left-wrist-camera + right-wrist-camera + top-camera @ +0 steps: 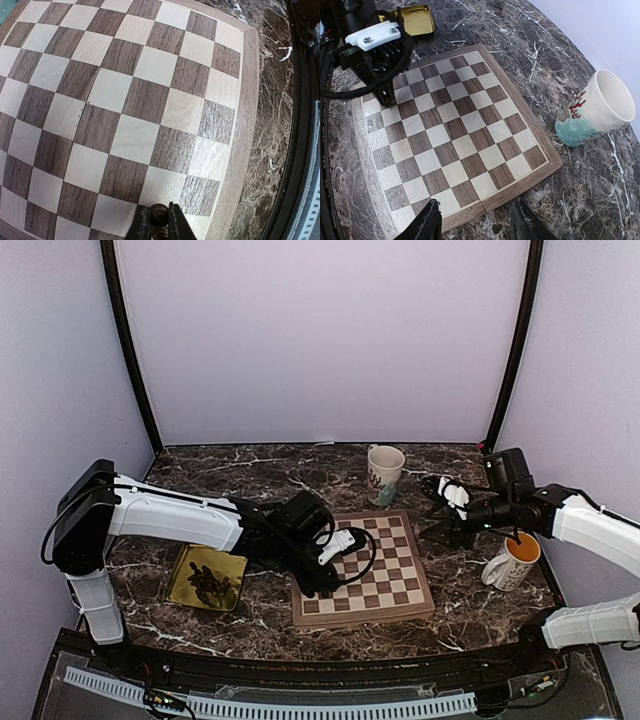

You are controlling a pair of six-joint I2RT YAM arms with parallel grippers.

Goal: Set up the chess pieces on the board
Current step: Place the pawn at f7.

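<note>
Wooden board (385,570), brown-cream chequers; left claw (386,98) pinching dark piece (159,213); right claw (476,222) wide, empty.

From up here I see my left hand (320,583) lowered at the near left edge of the chessboard (385,570), whose squares all look bare, though its fingers are too dark and small for me to read. Just left of the board a gold tray (180,575) holds a clump of dark chess pieces (210,583). My right hand (433,508) hangs over the marble surface (250,470) off the board's far right corner, fingers spread, between a cream and teal mug (385,472) behind the board and a white mug (512,562) with an orange inside.
</note>
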